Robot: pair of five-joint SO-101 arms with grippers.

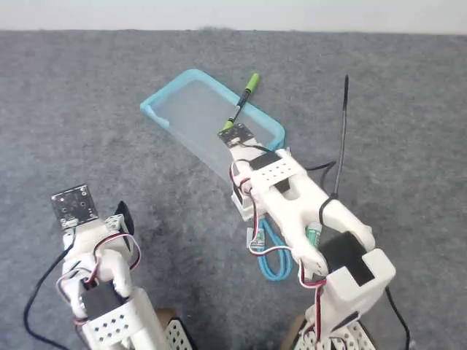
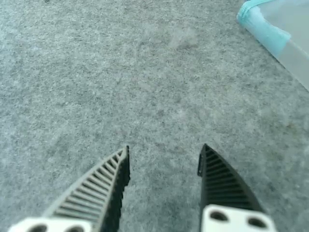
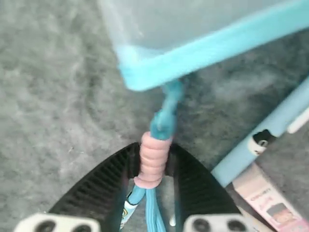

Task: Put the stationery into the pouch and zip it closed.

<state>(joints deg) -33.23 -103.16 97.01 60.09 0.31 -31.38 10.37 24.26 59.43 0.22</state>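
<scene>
Grey, felt-like carpet covers the whole surface [image 1: 87,95], its nap mottled and slightly fuzzy. Along the far edge it meets a pale, plain wall [image 1: 233,13]. The light is even, with only soft, faint shadows.

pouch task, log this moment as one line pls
right gripper shut on pink bead at pouch corner | left gripper open over carpet | green pen across pouch rim

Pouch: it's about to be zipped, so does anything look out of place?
Yes. The green pen lies across the pouch rim, its green end sticking out, while the right hand is shut on the pink zipper pull.
</scene>
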